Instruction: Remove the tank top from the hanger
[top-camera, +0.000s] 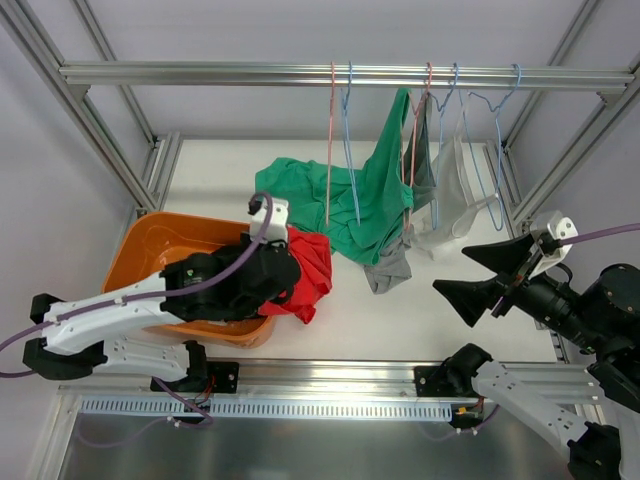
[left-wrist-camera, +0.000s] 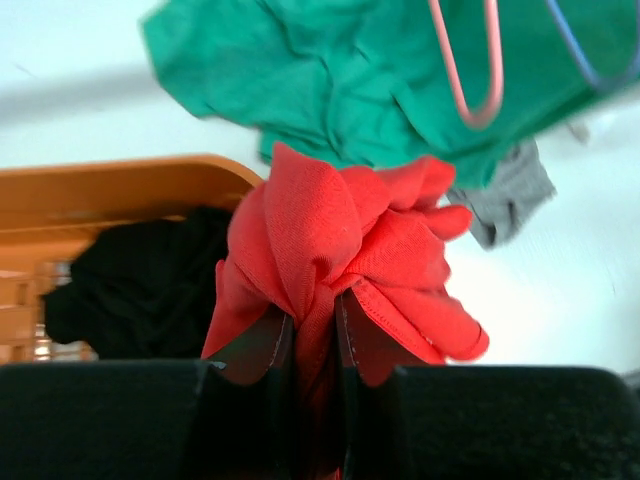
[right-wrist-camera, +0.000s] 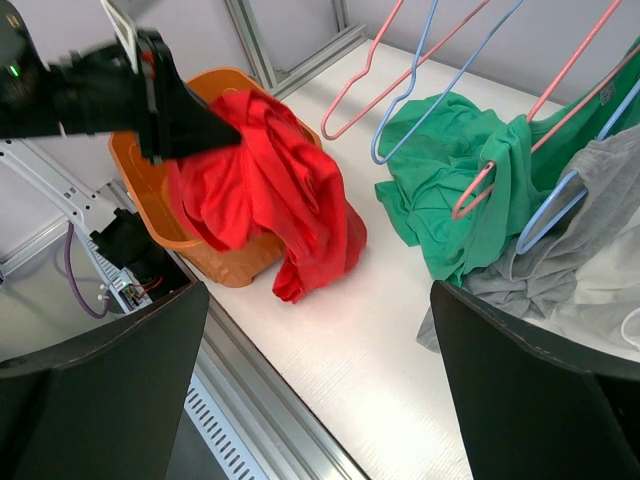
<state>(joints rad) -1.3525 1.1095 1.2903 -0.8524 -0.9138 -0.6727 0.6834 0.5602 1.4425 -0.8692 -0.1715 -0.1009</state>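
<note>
The red tank top (top-camera: 312, 270) is off the hangers, bunched, and held in the air over the near right rim of the orange basket (top-camera: 150, 250). My left gripper (left-wrist-camera: 315, 330) is shut on a fold of it, and red cloth (left-wrist-camera: 340, 230) bulges out above the fingers. In the right wrist view the tank top (right-wrist-camera: 270, 190) hangs from the left gripper (right-wrist-camera: 190, 115), clear of the table. An empty pink hanger (top-camera: 330, 150) and a blue one (top-camera: 347, 150) hang from the rail (top-camera: 200, 73). My right gripper (top-camera: 478, 272) stands open at the right, apart from all cloth, as the right wrist view confirms (right-wrist-camera: 320, 288).
A green garment (top-camera: 370, 200) hangs from a pink hanger and trails onto the table. Grey (top-camera: 388, 272) and white (top-camera: 455, 205) garments hang beside it on further hangers. Black cloth (left-wrist-camera: 130, 280) lies inside the basket. Aluminium frame posts stand at both sides.
</note>
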